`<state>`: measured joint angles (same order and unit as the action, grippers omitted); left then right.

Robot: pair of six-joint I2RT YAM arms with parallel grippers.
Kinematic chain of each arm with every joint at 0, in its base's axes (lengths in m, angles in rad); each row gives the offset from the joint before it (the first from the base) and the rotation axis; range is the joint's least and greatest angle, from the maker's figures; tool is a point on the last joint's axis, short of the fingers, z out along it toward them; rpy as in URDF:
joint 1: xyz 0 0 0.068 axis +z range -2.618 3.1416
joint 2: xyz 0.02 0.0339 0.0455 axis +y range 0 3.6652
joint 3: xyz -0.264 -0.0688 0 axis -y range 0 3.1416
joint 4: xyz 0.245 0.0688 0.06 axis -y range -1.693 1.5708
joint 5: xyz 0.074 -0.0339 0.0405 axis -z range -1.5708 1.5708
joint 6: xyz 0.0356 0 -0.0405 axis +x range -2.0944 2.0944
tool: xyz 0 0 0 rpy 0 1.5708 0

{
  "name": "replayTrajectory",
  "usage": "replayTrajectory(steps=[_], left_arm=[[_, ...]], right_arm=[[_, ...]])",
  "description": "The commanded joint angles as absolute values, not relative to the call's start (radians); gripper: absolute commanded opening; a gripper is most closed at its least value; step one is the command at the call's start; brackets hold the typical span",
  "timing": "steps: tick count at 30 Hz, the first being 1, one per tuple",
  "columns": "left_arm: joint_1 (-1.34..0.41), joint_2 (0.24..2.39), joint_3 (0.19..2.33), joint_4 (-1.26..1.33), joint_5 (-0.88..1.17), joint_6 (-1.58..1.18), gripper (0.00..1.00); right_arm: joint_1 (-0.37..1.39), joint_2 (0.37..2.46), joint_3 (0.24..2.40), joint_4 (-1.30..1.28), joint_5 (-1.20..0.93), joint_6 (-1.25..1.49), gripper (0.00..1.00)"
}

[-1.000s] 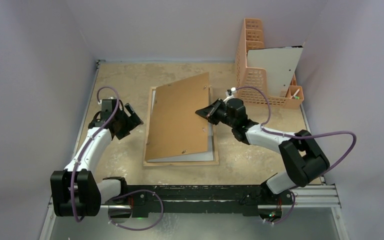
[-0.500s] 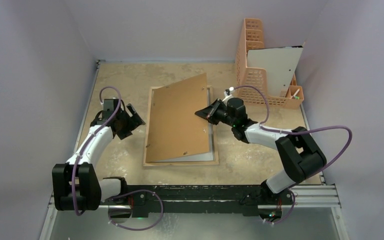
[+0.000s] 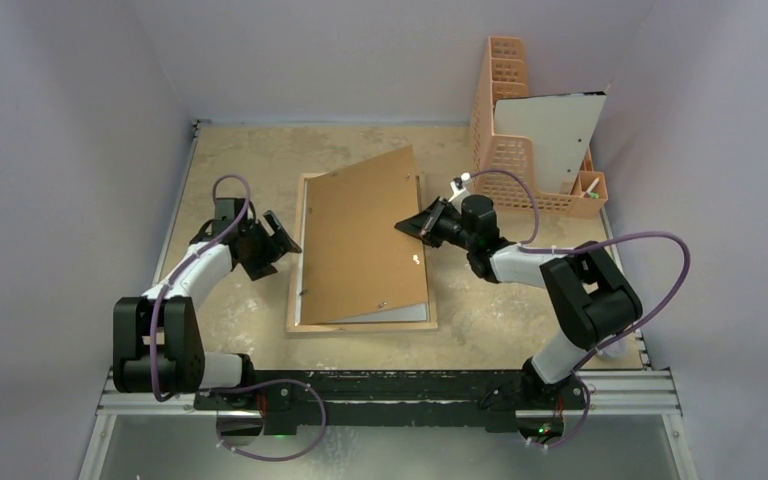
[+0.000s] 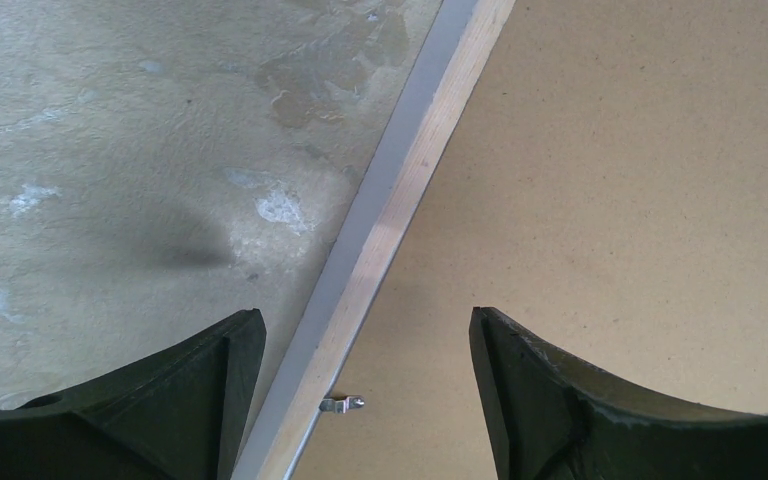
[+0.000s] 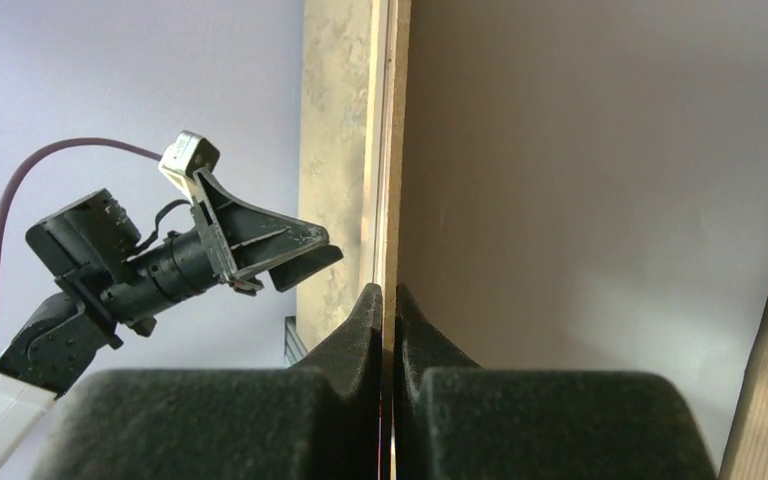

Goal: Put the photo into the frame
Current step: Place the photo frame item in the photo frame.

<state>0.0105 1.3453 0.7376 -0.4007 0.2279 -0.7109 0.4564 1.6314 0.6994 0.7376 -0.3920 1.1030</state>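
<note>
A smooth brown backing board lay tilted on the wood-rimmed frame. The outstretched right gripper pinched the board's edge. The left gripper hovered, spread, at the rim.

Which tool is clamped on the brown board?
The right tool, shut on the right edge of the backing board. The left tool is open above the left rim of the frame, holding nothing.

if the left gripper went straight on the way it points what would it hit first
The left gripper would probably meet the wood rim of the frame first, the backing board just beyond.
</note>
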Motion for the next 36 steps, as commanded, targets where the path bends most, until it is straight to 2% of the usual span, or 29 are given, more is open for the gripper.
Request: replayTrajectory(steps=[1,12,18,27,32,36], left_arm=[[0.008,1.360,0.728,-0.346,0.271,-0.689,0.78],[0.008,1.409,0.704,-0.297,0.323,-0.699,0.78],[0.008,1.430,0.690,-0.263,0.371,-0.712,0.78],[0.008,1.441,0.676,-0.227,0.434,-0.736,0.78],[0.008,1.440,0.679,-0.226,0.442,-0.739,0.78],[0.008,1.440,0.691,-0.240,0.429,-0.729,0.78]], right_arm=[[0.460,1.642,0.679,0.899,-0.431,1.071,0.00],[0.460,1.684,0.628,0.998,-0.437,1.124,0.00],[0.461,1.713,0.624,1.022,-0.432,1.120,0.10],[0.461,1.736,0.613,1.036,-0.434,1.122,0.14],[0.461,1.737,0.629,0.970,-0.418,1.096,0.26],[0.461,1.720,0.640,0.899,-0.397,1.068,0.42]])
